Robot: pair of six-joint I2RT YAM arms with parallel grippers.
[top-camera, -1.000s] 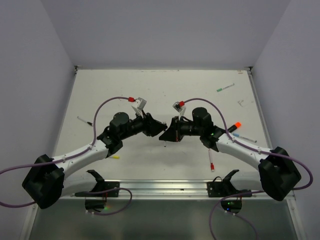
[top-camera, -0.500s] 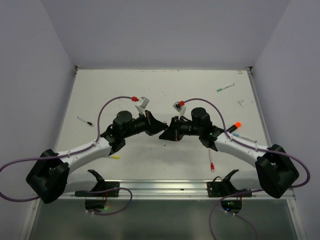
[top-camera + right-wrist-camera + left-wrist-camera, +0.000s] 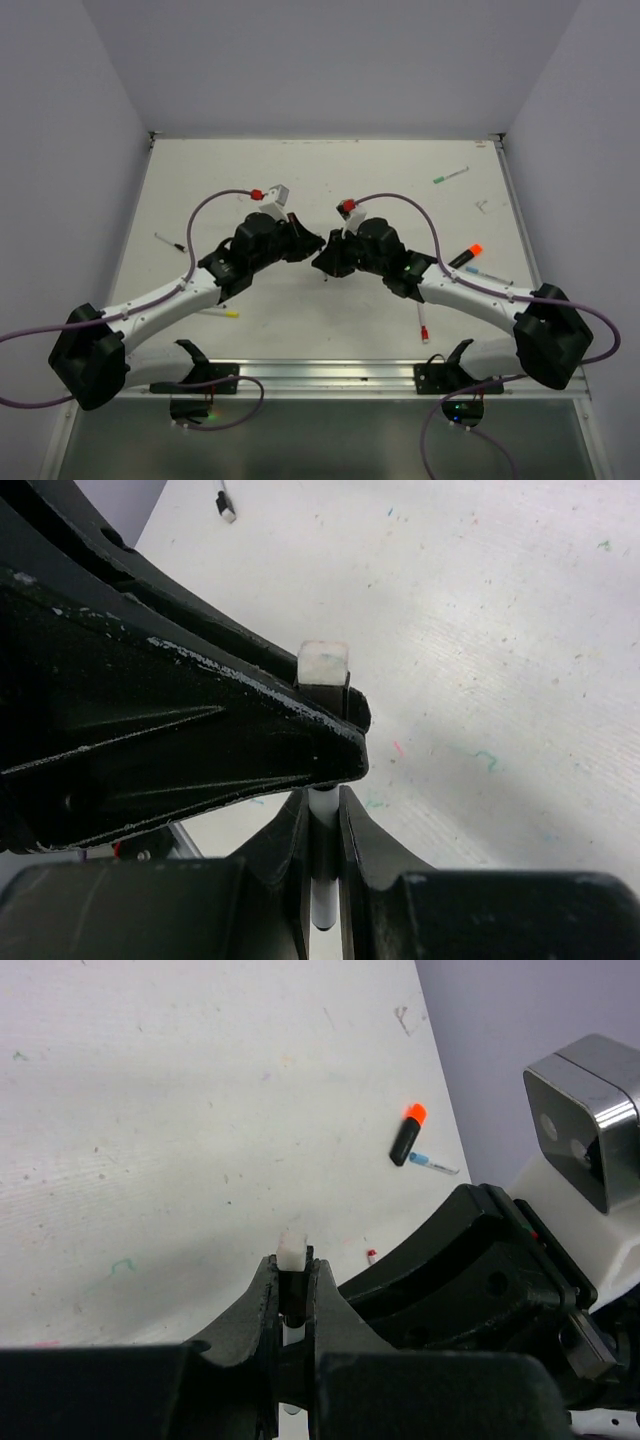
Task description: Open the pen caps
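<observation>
The white table [image 3: 250, 170] fills the middle of the overhead view. The left arm [image 3: 165, 297] reaches in from the lower left of the frame and the right arm [image 3: 470, 292] from the lower right; they meet nose to nose at the centre. A purple cable [image 3: 205, 215] loops over each.

The left gripper [image 3: 308, 243] and right gripper [image 3: 322, 262] sit just beside each other above the table. In the left wrist view the left gripper is pinched narrow on a pen cap [image 3: 291, 1258], dark with a pale end; the end pokes out past the fingertips. In the right wrist view the right gripper is clamped narrow on a thin white pen barrel [image 3: 322, 865], which runs up toward that cap. Whether cap and barrel are joined or parted cannot be told; the left finger hides the spot.

Loose pens lie around the arms:
- an orange-capped marker [image 3: 465, 254] right of centre, just beside the right arm, with a blue-tipped pen [image 3: 490, 273] near it;
- a green-capped pen [image 3: 451, 175] in the upper right;
- a red-capped pen [image 3: 424, 325] at lower right of centre;
- a yellow-capped pen [image 3: 222, 313] at lower left of centre;
- a black-capped pen [image 3: 170, 241] at the table's left side.
</observation>
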